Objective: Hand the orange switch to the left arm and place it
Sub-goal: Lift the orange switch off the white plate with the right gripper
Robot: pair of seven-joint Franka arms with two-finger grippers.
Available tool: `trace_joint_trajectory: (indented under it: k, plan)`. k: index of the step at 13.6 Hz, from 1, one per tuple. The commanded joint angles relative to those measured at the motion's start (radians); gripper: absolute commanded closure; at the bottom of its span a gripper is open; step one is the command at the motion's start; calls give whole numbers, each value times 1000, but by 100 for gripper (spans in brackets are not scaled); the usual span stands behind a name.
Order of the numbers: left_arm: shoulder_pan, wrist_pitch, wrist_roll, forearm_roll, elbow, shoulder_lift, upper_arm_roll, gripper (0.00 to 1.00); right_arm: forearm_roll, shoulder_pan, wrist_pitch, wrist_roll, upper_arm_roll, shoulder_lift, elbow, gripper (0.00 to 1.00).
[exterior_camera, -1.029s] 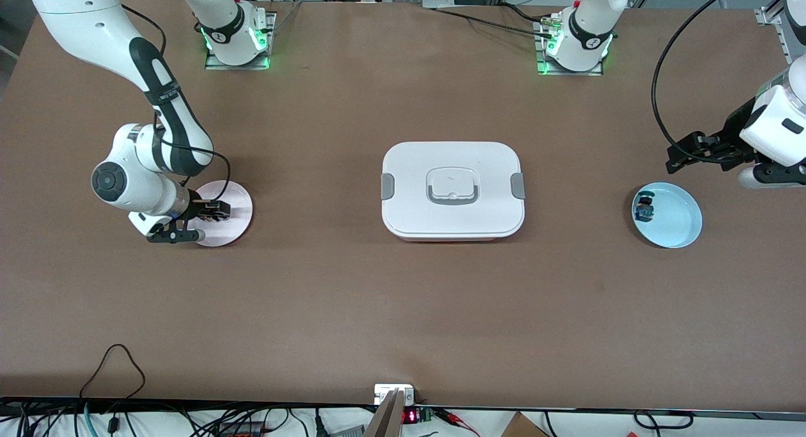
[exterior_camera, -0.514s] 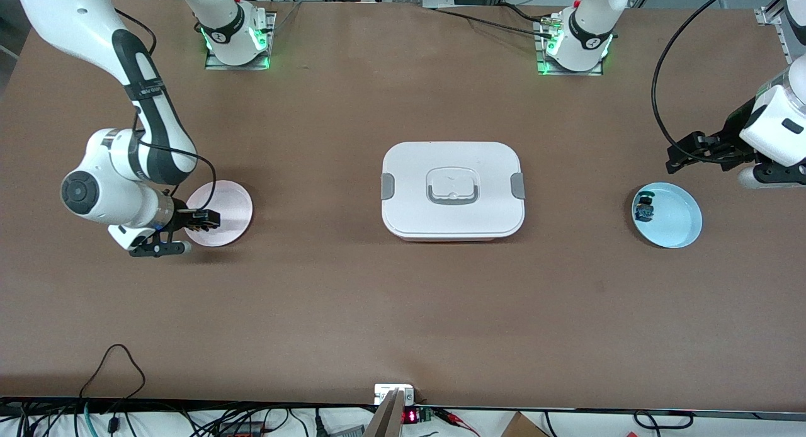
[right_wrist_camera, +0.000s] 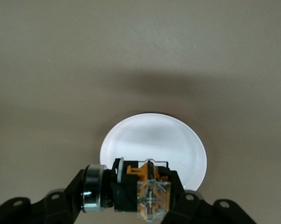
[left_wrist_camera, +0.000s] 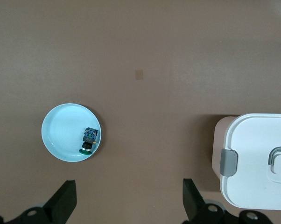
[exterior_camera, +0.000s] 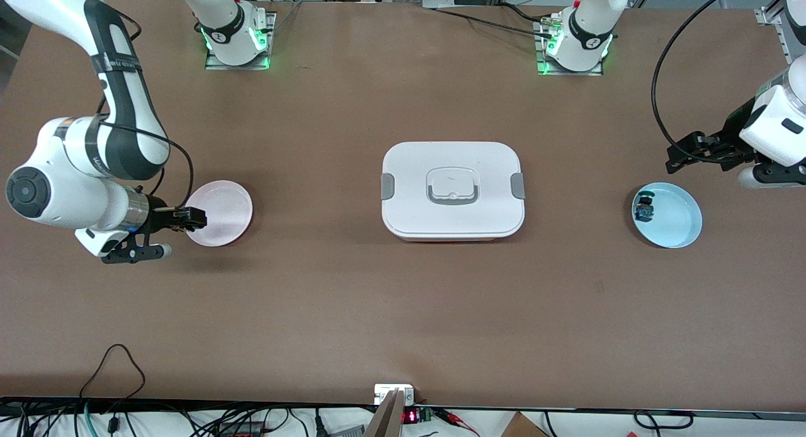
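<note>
Holding the orange switch [right_wrist_camera: 139,191] between its fingers, the right end effector [exterior_camera: 189,220] hangs above the rim of a pale pink plate [exterior_camera: 221,211] at the right arm's end of the tabletop [exterior_camera: 352,298]. The right wrist view shows the switch lying crosswise in the clenched grip, with its orange part, a silvery ring at one end and a yellowish-tan block at the other, and the plate [right_wrist_camera: 154,140] below it is bare. The switch is off the plate, carried in the air.

At the middle of the tabletop sits the box [exterior_camera: 452,189], white with rounded corners, its lid on, a grey clip on each short side and a grey-edged recessed handle on top. It stands well apart from both plates, between them.

Toward the left arm's end lies a light blue plate [exterior_camera: 674,220]. A small black switch with blue-green parts [exterior_camera: 643,208] rests in it, close to the rim on the side facing the box. The left wrist view shows the same plate [left_wrist_camera: 61,135] with that switch [left_wrist_camera: 88,140] inside, and a corner of the box [left_wrist_camera: 257,163] with one grey clip.

The left end effector [exterior_camera: 683,155] waits in the air beside the blue plate, over bare tabletop, its fingers [left_wrist_camera: 63,203] spread apart and holding nothing.
</note>
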Motion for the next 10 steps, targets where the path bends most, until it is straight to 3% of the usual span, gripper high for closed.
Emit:
trace_joint_trajectory:
  k: [1, 6, 10]
  plan:
    - [-2, -20, -14, 8, 33, 16, -5, 0, 20, 14, -87, -27, 31, -33, 65, 94]
    - [2, -22, -14, 8, 33, 14, -5, 0, 68, 29, -188, -31, 103, -111, 121, 94]
    - [2, -20, -14, 8, 33, 16, -5, 0, 192, 29, -239, -171, 161, -158, 134, 94]
